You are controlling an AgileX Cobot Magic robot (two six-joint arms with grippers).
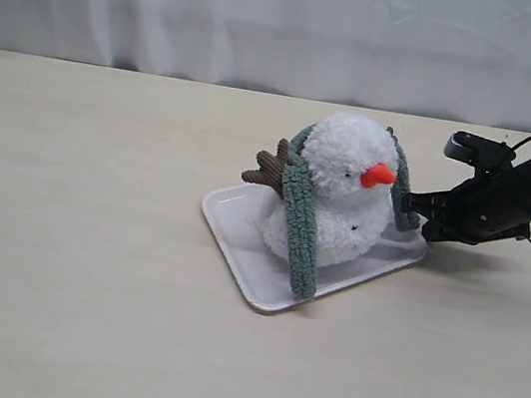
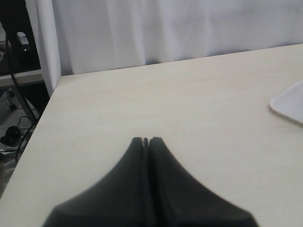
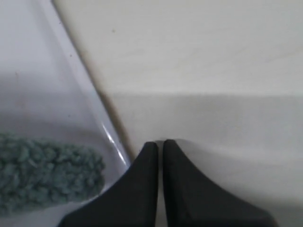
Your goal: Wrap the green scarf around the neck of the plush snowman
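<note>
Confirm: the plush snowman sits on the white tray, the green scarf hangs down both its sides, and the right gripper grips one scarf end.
One error: the right gripper is shut on nothing. The right wrist view shows its jaws meeting empty, the end of the green scarf lying apart on the white tray. The plush snowman and the rest are as stated.

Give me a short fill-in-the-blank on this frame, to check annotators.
1. The plush snowman sits on a tray coloured ____.
2. The snowman's nose is ____.
3. The right tool, beside the green scarf, has its jaws ____.
4. The left tool, over the table, holds ____.
Missing words: white; orange; shut; nothing.
</note>
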